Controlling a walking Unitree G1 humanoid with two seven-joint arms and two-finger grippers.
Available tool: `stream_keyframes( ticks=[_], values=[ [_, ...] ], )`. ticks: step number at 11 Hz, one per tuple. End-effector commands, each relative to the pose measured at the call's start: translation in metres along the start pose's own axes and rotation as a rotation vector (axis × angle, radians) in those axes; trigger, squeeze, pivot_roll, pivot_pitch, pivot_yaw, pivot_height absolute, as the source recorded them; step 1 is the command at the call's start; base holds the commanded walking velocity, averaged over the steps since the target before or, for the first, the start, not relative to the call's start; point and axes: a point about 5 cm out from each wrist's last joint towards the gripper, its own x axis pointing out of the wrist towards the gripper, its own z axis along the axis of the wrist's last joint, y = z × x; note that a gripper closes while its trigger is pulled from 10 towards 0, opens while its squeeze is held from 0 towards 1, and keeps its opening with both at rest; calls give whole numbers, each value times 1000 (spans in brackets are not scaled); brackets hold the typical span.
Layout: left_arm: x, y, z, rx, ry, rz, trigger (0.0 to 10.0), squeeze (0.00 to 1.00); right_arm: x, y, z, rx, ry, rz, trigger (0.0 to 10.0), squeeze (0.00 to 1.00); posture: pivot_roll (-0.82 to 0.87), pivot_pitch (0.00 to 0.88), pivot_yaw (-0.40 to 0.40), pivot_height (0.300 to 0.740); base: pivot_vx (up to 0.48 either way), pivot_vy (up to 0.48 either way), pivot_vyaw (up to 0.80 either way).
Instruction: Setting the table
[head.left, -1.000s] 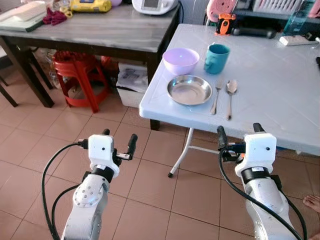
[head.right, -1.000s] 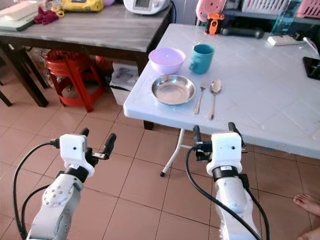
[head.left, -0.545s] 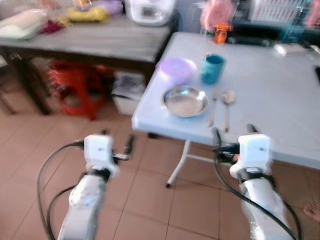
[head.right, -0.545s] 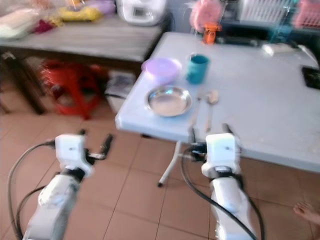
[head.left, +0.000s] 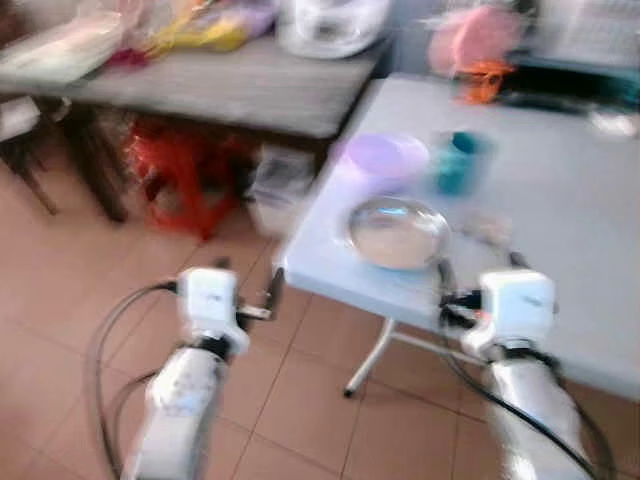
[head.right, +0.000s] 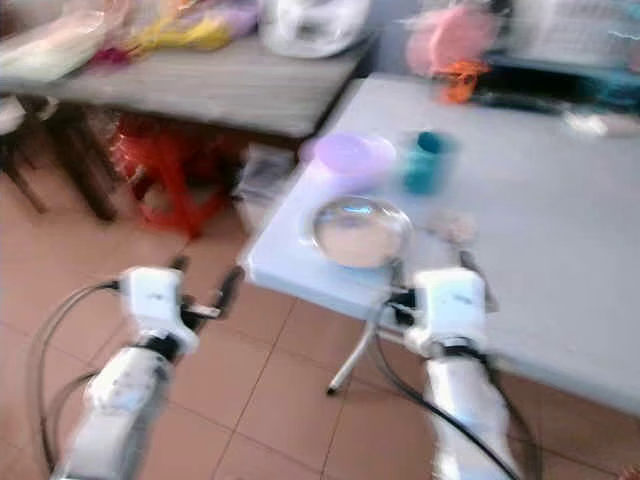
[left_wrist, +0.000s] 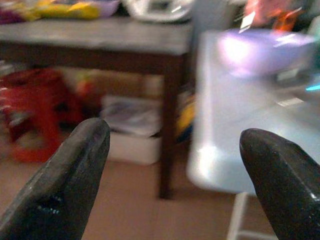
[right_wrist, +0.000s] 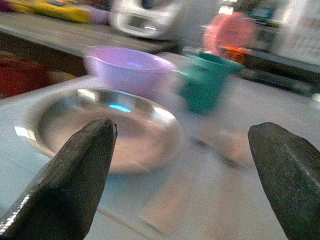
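Steel plate (right_wrist: 107, 127) was seen on the bench (head.left: 590, 200) just ahead and to the left of the right end effector (right_wrist: 182, 180), fingers spread. Left end effector (left_wrist: 175, 175) likewise spread, beside the bench edge.

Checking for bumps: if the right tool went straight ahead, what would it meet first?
Probably the teal cup: the right tool points at it from the table's near edge, open and empty. Blur leaves depth unsure.
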Motion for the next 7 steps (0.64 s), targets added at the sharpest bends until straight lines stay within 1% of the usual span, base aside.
stream_keyframes(
  ticks=[1, 3, 4, 6, 7],
  values=[
    [1, -5, 2, -7, -9, -16, 10000, 0, -2, -6, -2, -11, 10, -17, 10000, 0, -51, 111, 34, 740, 307, 0, 456],
    [0, -5, 2, -5, -4, -16, 10000, 0, -2, -6, -3, 9, 16, -26, 10000, 0, -46, 112, 37, 740, 296, 0, 0],
    [1, -5, 1, -4, 6, -20, 10000, 0, -2, -6, -4, 30, 23, -34, 10000, 0, -47, 113, 37, 740, 0, 0, 0],
    [1, -5, 1, -4, 9, -25, 10000, 0, -1, -6, -5, 49, 37, -39, 10000, 0, -50, 111, 36, 740, 0, 0, -650],
    [2, -6, 1, -4, 9, -26, 10000, 0, -1, -7, -4, 36, 29, -40, 10000, 0, -50, 111, 37, 740, 0, 0, -669]
  ],
)
